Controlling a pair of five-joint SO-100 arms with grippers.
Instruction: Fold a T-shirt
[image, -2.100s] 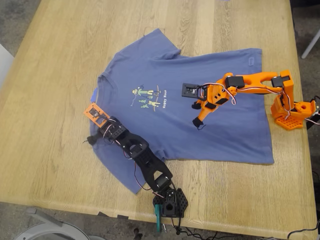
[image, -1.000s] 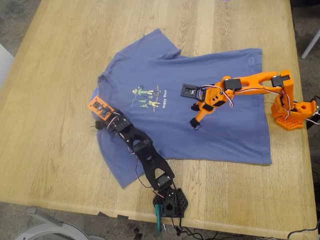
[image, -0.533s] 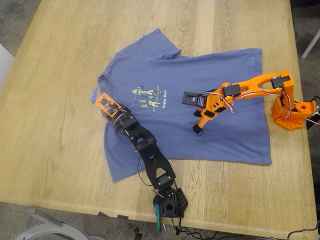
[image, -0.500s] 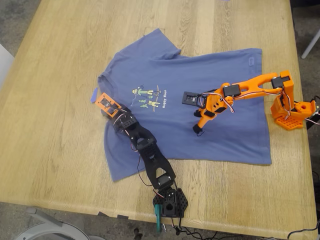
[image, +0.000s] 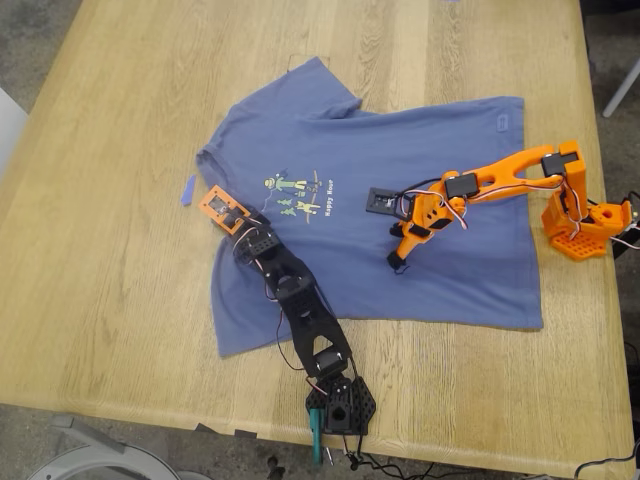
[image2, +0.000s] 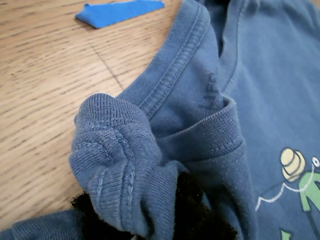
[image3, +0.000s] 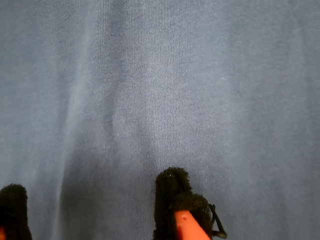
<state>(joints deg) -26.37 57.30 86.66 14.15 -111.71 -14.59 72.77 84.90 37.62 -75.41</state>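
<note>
The slate-blue T-shirt (image: 440, 125) lies print-up on the wooden table, its collar toward the exterior view's left. My first gripper (image: 236, 243), on the black arm, is shut on a bunched fold of ribbed hem (image2: 117, 165) beside the collar (image2: 180, 55); its black pads (image2: 192, 210) are mostly buried in cloth. My second gripper (image: 397, 262), on the orange arm, is low over plain fabric at the shirt's middle. It is open, with one padded fingertip (image3: 172, 195) on the cloth and nothing between the fingers.
A small blue scrap (image: 187, 189) lies on bare wood (image: 110, 250) just beyond the collar. The black arm's base (image: 340, 405) stands at the table's near edge, the orange arm's base (image: 582, 225) at the exterior view's right edge.
My first gripper has dragged the pinched sleeve and shoulder toward the exterior view's right, uncovering the blue scrap. My second gripper shifted slightly and stays low over the shirt's middle.
</note>
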